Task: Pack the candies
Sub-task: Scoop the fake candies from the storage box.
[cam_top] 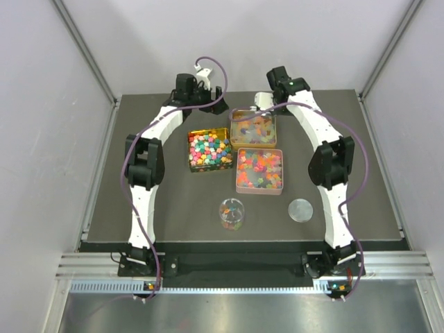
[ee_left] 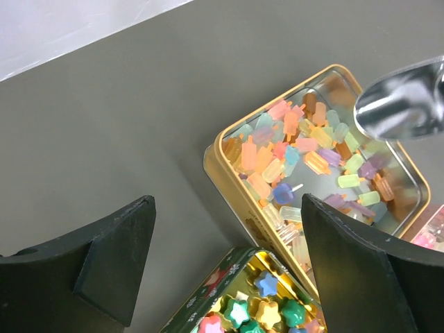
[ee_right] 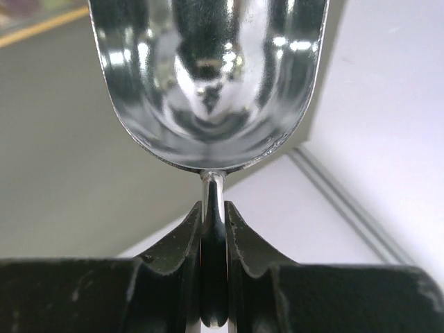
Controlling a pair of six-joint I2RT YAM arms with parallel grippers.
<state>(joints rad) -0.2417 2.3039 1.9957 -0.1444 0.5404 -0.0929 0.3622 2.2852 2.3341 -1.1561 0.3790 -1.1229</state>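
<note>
Top view, left gripper (cam_top: 210, 95): is hanging over the dark grey table mat (cam_top: 166, 208) with fingers spread, grasping nothing; probably waiting clear so the other arm can scoop.
Top view, right gripper (cam_top: 270, 97): is hovering just beyond the far edge of the shallow gold rectangular metal tin (cam_top: 232, 128); its fingers are showing too small here to read.
Top view, the candies (cam_top: 209, 150): are lying sorted in three tins nearer the bases than both sets of fingers: the gold one, a dark green gold-lined rectangular tin (cam_top: 189, 149) and a pink rectangular tin (cam_top: 237, 173). A few are sitting in the small clear glass jar (cam_top: 222, 208), well apart from the fingers, likely the container being packed.
Top view, round silver metal lid (cam_top: 301, 209): is lying flat near the jar, leaving its mouth open.
Left wrist view, fingers (ee_left: 104, 270): are standing wide apart, nothing between them. Pastel popsicle-shaped pieces in the gold tin are lying just beyond the tips; star-shaped ones are showing between the tips, in the green tin's corner.
Left wrist view, shiny steel scoop (ee_left: 406, 104): is hovering over the gold tin's far corner, cut off by the frame edge; contents unreadable.
Right wrist view, fingers (ee_right: 166, 250): are clenching the scoop's thin stem, bowl pointing away beyond the tips, ready for digging; the bowl is looking empty, only reflections.
Right wrist view, hidden: the bowl is blocking the upper middle; a gold strip is showing at top left, and I cannot tell which tin it belongs to.
</note>
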